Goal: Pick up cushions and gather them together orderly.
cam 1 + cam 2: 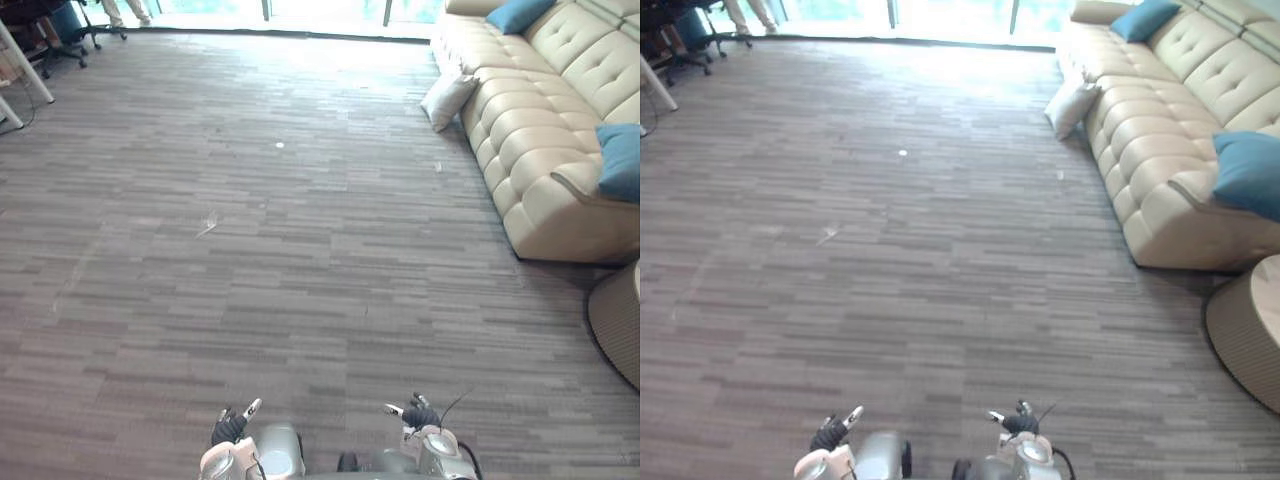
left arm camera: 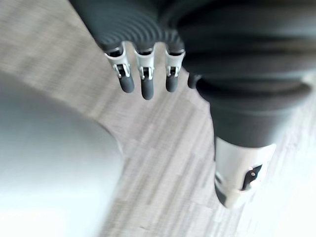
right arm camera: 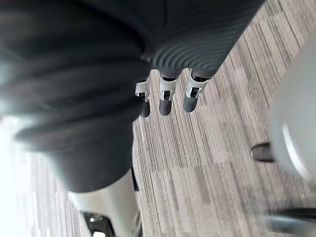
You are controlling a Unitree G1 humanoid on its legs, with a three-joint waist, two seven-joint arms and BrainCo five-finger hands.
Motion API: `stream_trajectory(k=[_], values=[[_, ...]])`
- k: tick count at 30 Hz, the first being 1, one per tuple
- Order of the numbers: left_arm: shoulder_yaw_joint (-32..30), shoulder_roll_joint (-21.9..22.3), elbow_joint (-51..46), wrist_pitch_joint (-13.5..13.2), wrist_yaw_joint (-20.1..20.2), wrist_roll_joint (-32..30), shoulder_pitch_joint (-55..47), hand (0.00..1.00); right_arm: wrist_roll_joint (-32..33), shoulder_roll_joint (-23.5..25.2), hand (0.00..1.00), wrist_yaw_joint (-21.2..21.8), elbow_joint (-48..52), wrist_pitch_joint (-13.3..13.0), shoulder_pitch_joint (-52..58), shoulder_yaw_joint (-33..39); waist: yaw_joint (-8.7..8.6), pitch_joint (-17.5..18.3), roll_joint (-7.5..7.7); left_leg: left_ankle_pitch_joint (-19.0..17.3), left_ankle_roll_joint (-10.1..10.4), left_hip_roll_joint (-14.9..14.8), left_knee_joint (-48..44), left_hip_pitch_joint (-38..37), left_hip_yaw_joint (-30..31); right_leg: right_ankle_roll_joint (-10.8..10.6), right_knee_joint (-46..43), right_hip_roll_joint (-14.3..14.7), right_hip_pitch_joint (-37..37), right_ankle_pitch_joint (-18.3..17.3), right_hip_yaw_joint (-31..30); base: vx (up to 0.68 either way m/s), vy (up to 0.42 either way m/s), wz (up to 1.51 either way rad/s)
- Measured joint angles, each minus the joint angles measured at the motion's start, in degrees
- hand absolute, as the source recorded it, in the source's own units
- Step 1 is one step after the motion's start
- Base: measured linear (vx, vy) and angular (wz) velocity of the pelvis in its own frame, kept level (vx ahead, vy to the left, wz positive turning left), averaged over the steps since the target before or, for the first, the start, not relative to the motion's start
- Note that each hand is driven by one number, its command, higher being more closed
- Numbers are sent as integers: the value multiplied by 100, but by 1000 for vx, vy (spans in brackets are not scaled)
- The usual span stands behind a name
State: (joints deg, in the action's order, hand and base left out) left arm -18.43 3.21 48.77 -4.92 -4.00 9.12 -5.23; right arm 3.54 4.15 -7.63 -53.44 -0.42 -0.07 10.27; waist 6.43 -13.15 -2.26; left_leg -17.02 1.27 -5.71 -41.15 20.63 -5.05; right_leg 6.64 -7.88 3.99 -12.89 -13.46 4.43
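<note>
1. Nearest, at the bottom edge of the head views, the left hand [image 1: 229, 429] and the right hand [image 1: 420, 414] hang low over the grey striped carpet floor [image 1: 250, 260], left and right of centre.
2. Both wrist views show each hand with its fingers [image 2: 143, 79] straight and loosely spread, holding nothing (the right one's fingers [image 3: 165, 96] look the same), with carpet past them.
3. Further up, at the lower right of the frame, sits a round wicker side table [image 1: 612, 322], near the closest end of the cream tufted sofa [image 1: 540, 120].
4. One blue cushion [image 1: 621, 160] rests on that near end of the sofa, at the right edge of the frame.
5. A white cushion [image 1: 447, 98] stands on the floor, upper right, leaning against the sofa's front.
6. A second blue cushion [image 1: 518, 14] lies on the far sofa seat, at the top right.
7. Farthest, in the upper left corner, are an office chair [image 1: 62, 35] and a person's legs [image 1: 126, 10].
</note>
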Motion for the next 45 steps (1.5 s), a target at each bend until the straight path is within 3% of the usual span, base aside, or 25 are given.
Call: stream_trajectory(k=[3,4,6,7,9,11,15,17,20,22,23,25,26,27,28,30,31,34,37,38,39,41,42,43,45], values=[[-15,40,-114,-107,45,156,-49,0,-6,-6,0,-22,-165,2,6,-104,171,32,37,894,144,143,1596,370,19,-198,231,-232,-519,-532,-335,552,255,-58],[8,-23,-122,-101,75,175,-44,0,-9,-7,0,0,-234,43,114,-212,263,202,214,1217,-51,225,1315,363,-229,-327,131,-471,-636,-755,-510,780,378,-87],[-86,-103,-57,-91,78,164,-25,0,-13,-7,0,-16,-223,32,194,-234,274,309,489,1054,-295,346,1193,136,-512,-477,-1058,-729,-239,-742,-719,789,336,-63],[-80,-169,19,-93,53,162,1,0,-28,-8,0,-8,-201,29,249,-223,301,326,577,839,-387,368,1210,-143,-678,-907,-2496,-798,346,-362,-902,683,323,-49],[-52,-308,137,-60,41,70,63,0,-78,-28,0,18,-130,-8,337,-153,188,267,667,519,-425,559,1280,-727,-691,-1391,-4533,-872,1178,544,-1037,619,324,-16],[3,-380,336,37,21,-62,104,0,-139,-91,0,20,54,-75,410,-78,33,239,654,210,-489,756,1603,-1642,-586,-1552,-5684,-908,1724,604,-762,664,272,31],[96,-354,414,47,24,-71,124,0,-139,-102,0,39,449,-186,529,73,-40,249,575,-171,-414,809,2372,-2747,-326,-1146,-5093,-923,2946,195,368,530,128,32],[109,-357,529,59,19,-70,121,0,-144,-153,0,44,509,-174,499,192,-138,227,541,-349,-391,785,2737,-3384,-201,-981,-3117,-794,3274,266,1027,629,68,39],[189,-328,609,60,17,-81,118,0,-144,-208,0,50,523,-159,433,233,-230,171,419,-545,-213,761,3066,-4041,-46,-757,-1423,-475,3307,699,1068,698,4,45],[228,-278,626,55,29,-162,67,0,-204,-218,0,41,512,-118,374,176,-409,210,341,-632,-59,681,2870,-4343,463,48,-1325,-354,3298,1406,988,948,-102,83],[266,-143,710,65,39,-192,64,0,-331,-362,0,64,505,-95,326,169,-383,320,39,-598,-11,420,2331,-4202,688,62,-1677,-236,3292,1254,1108,1044,-145,46],[167,2,700,67,38,-240,113,0,-367,-448,0,79,516,-74,255,92,-339,286,-140,29,292,408,784,-3572,766,65,-1914,-158,3144,721,1114,845,-126,7],[71,44,716,85,27,-237,96,0,-363,-533,0,77,514,-52,207,16,-301,206,-344,1023,614,333,-753,-2892,805,79,-1639,-12,2672,545,1008,647,-80,-18],[41,43,717,87,41,-239,98,0,-353,-531,0,70,478,-52,181,12,-300,170,-335,1051,655,249,-1244,-2657,721,88,-1508,61,2483,509,948,781,-54,-33],[-63,44,674,78,30,-238,132,0,-353,-409,0,67,282,-9,93,11,-289,100,-337,822,455,-27,-2240,-2169,385,116,-1098,169,1763,406,784,732,-44,-27],[-72,-30,459,49,43,-237,89,0,-337,-199,0,64,182,22,101,-35,-200,23,-132,516,280,-152,-2632,-1460,152,125,-521,152,900,355,574,790,-74,-30],[-60,-34,272,23,45,-224,71,0,-327,-134,0,62,52,38,98,-130,-88,59,2,285,178,-193,-2306,-739,-26,23,-86,81,414,266,421,591,-39,-49],[-81,50,34,12,49,-171,47,0,-235,-79,0,21,4,95,67,-147,41,25,-55,177,76,-196,-563,105,-280,-186,256,-37,-218,0,178,637,105,-49],[-94,88,-84,-89,45,-80,-30,0,-240,-27,0,-23,-79,89,76,-217,183,43,-35,727,123,-61,1586,340,-359,-406,252,-303,-681,-598,-219,596,255,-65],[-97,29,-116,-104,42,15,-67,0,-239,-17,0,-7,-247,97,40,-326,277,118,38,1241,54,-33,1385,386,-423,-340,267,-417,-853,-813,-429,785,402,-87],[-91,-10,-123,-104,48,8,-61,0,-240,-16,0,0,-287,105,30,-367,290,158,89,1263,20,55,1299,386,-468,-338,219,-470,-864,-825,-515,692,346,-69],[-169,-97,-94,-103,44,7,-45,0,-243,-8,0,-25,-299,89,92,-375,317,324,472,1036,-436,241,1261,114,-891,-759,-1180,-889,-296,-521,-919,718,350,-51],[-180,-120,-66,-91,33,5,-37,0,-246,-8,0,-21,-294,88,101,-376,320,328,508,937,-445,296,1273,-7,-929,-928,-1693,-929,-131,-386,-1020,693,391,-37],[-134,-195,46,-64,21,-10,29,0,-253,-15,0,-24,-231,73,179,-365,281,293,583,650,-479,450,1321,-429,-1007,-1472,-3231,-983,443,286,-1243,516,313,-15],[-35,-260,179,21,7,-79,77,0,-339,-76,0,-16,-124,31,313,-348,210,242,593,387,-561,706,1501,-1160,-1008,-1829,-5074,-1016,1103,876,-1255,698,385,5]])
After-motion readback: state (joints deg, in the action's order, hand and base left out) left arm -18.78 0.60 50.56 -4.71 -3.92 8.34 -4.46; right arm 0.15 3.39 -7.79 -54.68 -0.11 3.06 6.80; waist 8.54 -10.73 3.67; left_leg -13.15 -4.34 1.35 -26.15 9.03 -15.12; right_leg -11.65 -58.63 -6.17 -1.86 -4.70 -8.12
